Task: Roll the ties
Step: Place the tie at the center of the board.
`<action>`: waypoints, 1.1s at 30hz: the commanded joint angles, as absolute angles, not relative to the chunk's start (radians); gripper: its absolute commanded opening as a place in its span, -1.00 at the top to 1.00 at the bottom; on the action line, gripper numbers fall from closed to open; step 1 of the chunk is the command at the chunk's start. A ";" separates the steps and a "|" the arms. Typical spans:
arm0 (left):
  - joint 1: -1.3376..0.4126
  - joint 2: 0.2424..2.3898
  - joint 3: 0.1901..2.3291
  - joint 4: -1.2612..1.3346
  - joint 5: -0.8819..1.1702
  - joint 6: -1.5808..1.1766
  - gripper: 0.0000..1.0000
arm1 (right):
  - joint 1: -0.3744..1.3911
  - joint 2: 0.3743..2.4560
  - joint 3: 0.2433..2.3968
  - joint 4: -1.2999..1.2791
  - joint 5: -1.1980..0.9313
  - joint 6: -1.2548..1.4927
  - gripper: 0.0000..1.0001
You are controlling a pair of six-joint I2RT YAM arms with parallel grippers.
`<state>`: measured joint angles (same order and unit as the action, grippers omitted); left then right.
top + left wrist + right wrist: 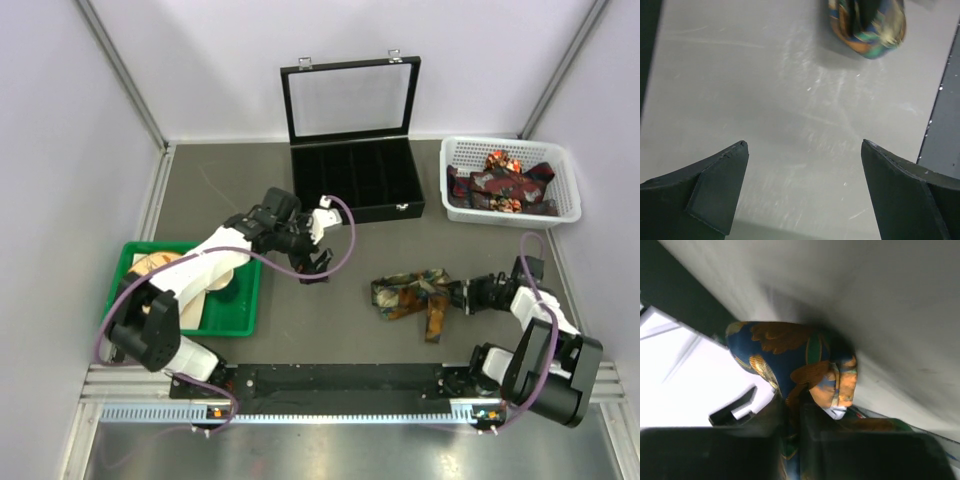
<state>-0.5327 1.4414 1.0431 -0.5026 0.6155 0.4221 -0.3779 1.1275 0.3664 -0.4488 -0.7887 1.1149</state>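
Jaws of the left gripper (313, 268) stand wide apart and hold nothing. It hangs over the bare table (330, 330), just in front of the left front corner of the case (355, 185). In the left wrist view its two dark fingers (715, 190) show at the lower edge with only grey table between them. One rounded end of the tie (867, 27) is at the top, well apart from them.

On the table the tie (410, 293) lies in front of the case, a little to the right of it and closer to the near edge. It is not flat: it is folded over itself, and one short part points away from the case. The right gripper (455, 294) is at the right end of the tie and is closed tightly on the fabric. In the right wrist view the tie (795, 365), here blue, orange and green, comes out from between the two fingers (765, 450), which are pressed together.

The case is open, with its lid upright at the back. Just to the right of the case stands a white basket (560, 165) with more ties (500, 180) heaped in it. To the left of the case and nearer the table edge, well apart from it, a green tray (245, 310) is partly covered by the left arm.
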 commanded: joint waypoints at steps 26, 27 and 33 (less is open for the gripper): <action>-0.506 1.503 1.184 -0.402 0.635 0.247 -0.98 | -0.182 1.288 1.177 -1.087 -0.360 -0.320 -0.32; -0.497 1.488 1.177 -0.399 0.629 0.227 -0.98 | -0.097 1.255 1.108 -1.028 -0.304 -0.330 -0.69; -0.463 1.415 1.122 -0.391 0.611 0.201 -0.98 | 0.277 1.259 1.009 -0.907 -0.035 -0.305 -0.79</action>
<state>-0.4683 1.5051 1.1599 -0.4316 0.6201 0.2337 0.1886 1.2190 1.0283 -0.9894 -0.2909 -0.2462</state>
